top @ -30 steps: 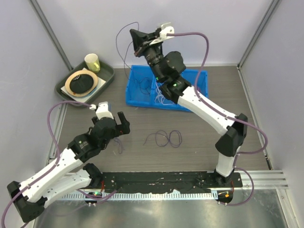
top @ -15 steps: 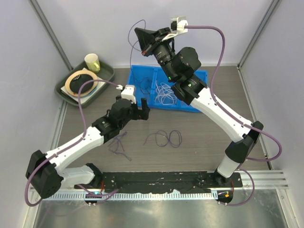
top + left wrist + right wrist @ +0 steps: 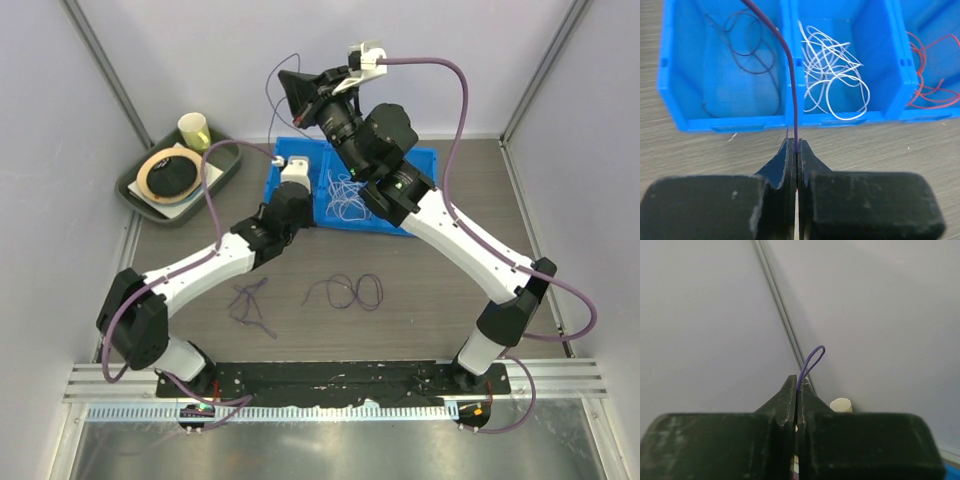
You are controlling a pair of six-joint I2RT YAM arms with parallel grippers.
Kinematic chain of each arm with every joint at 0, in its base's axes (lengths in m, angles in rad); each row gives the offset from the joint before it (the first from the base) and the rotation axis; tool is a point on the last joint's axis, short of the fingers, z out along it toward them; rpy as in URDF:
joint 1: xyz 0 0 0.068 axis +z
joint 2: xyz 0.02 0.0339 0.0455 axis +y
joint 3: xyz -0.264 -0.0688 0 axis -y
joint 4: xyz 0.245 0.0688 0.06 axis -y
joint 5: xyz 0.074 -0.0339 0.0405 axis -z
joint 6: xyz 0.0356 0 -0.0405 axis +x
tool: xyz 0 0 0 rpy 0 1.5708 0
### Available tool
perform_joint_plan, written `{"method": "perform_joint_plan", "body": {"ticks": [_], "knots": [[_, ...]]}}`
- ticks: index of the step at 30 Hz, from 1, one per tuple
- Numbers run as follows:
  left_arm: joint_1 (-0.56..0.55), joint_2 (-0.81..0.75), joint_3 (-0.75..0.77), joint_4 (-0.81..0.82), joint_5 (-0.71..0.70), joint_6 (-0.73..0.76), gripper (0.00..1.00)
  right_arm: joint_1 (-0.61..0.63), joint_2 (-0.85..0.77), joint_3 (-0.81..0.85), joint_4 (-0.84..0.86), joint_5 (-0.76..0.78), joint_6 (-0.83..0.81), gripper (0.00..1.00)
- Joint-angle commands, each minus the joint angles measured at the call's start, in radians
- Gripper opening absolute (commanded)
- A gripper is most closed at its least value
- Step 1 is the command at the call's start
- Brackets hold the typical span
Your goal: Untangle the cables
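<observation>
A blue bin is separating dark, white, red cables; left fingers at its edge and right fingers are pinching a purple cable.

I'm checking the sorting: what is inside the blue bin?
Left compartment of the blue bin: dark wires; middle: white wires; right: red wires, partly cut off by the picture edge.

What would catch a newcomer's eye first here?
The left gripper, at the blue bin's near edge, and the right gripper, raised high behind it, are each shut on a thin purple cable. White cables lie in the bin's middle compartment; dark loops lie loose on the table.
</observation>
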Motion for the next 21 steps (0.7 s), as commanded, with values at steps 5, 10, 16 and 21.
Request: {"method": "perform_joint_plan", "body": {"ticks": [5, 10, 16, 21], "knots": [[0.087, -0.180, 0.081, -0.033, -0.158, -0.053, 0.00, 0.002, -0.070, -0.046, 0.061, 0.152, -0.170, 0.01], [0.187, -0.094, 0.291, -0.059, -0.021, -0.053, 0.00, 0.002, -0.032, -0.144, 0.250, 0.207, -0.273, 0.01], [0.226, 0.042, 0.421, -0.110, 0.026, -0.033, 0.00, -0.039, 0.158, -0.081, 0.341, 0.259, -0.298, 0.01], [0.290, 0.139, 0.409, -0.081, 0.180, -0.061, 0.00, -0.093, 0.324, -0.029, 0.456, 0.264, -0.226, 0.01]]}}
